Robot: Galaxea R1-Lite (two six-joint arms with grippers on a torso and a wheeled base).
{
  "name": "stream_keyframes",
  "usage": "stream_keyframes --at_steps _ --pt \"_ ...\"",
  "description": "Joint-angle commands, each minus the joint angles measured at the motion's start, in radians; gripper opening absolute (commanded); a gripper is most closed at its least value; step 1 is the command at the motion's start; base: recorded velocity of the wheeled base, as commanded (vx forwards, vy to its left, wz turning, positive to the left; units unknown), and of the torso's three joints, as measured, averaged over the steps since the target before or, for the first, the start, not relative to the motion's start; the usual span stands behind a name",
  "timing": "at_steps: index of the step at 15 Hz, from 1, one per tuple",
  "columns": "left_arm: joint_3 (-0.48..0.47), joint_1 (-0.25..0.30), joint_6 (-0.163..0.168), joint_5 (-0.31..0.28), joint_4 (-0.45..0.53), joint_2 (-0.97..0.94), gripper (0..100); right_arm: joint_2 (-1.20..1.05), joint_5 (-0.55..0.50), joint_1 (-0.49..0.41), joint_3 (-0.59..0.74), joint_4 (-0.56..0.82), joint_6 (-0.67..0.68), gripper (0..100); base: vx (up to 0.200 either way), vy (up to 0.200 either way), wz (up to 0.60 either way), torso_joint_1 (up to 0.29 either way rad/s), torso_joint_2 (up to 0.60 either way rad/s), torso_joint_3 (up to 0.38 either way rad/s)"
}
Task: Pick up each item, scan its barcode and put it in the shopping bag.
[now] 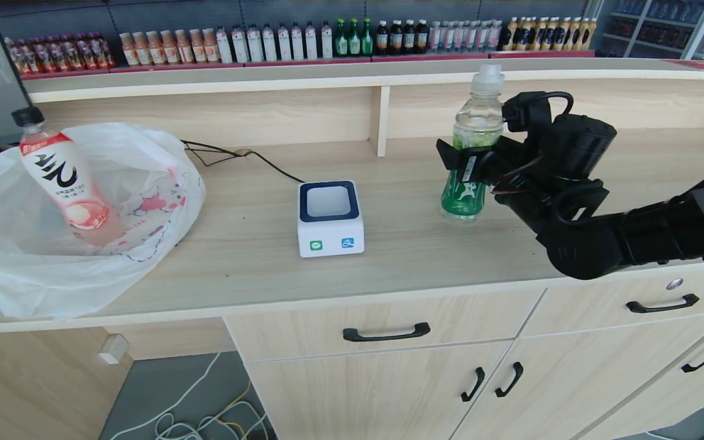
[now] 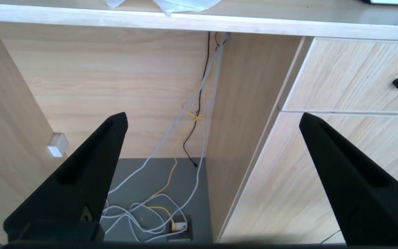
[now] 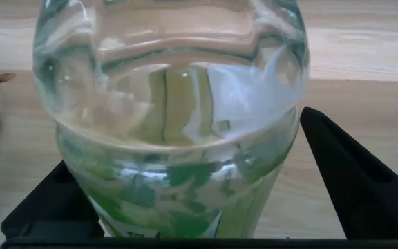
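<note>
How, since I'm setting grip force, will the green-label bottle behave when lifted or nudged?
The bottle looks nearly full of clear liquid, so it is probably heavy for its size. Its smooth, rounded plastic may slip or give slightly in the right gripper, open around its label. Tall and narrow, it would likely tip if pushed high up.

The white square scanner box point(image 1: 330, 218) sits in the middle of the light wooden counter point(image 1: 248, 269). Well to its left on the counter lies the thin white plastic shopping bag point(image 1: 16, 269), and the tall pink drink bottle with a black cap point(image 1: 68, 177) leans inside it. To the scanner's right, the clear plastic bottle with a green label point(image 1: 473, 146) is upright, with the black right gripper point(image 1: 471, 164) open around its middle. A thin black cable point(image 1: 236, 154) runs behind the scanner. Far behind it is a long shelf of drink bottles point(image 1: 303, 40). Below the scanner are wooden drawers with black handles point(image 1: 303, 333).
</note>
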Motion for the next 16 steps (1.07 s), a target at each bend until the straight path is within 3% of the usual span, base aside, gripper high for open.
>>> stream_keyframes --at_steps 1,6,7,16 --pt "0.000 0.000 0.000 0.000 0.000 0.000 100 -0.008 0.000 0.001 0.003 -0.001 -0.001 100 0.000 0.000 0.00 0.000 0.00 0.000" --pt "0.000 0.000 0.000 0.000 0.000 0.000 100 -0.019 -0.002 0.006 0.049 -0.019 -0.006 100 0.000 0.000 0.00 0.000 0.00 0.000" --pt "0.000 0.000 0.000 0.000 0.000 0.000 100 -0.019 -0.002 0.006 0.058 -0.030 -0.006 0 0.000 0.000 0.00 0.000 0.00 0.000" --pt "0.000 0.000 0.000 0.000 0.000 0.000 100 -0.045 -0.003 0.006 0.077 -0.062 -0.003 0 0.000 0.000 0.00 0.000 0.00 0.000"
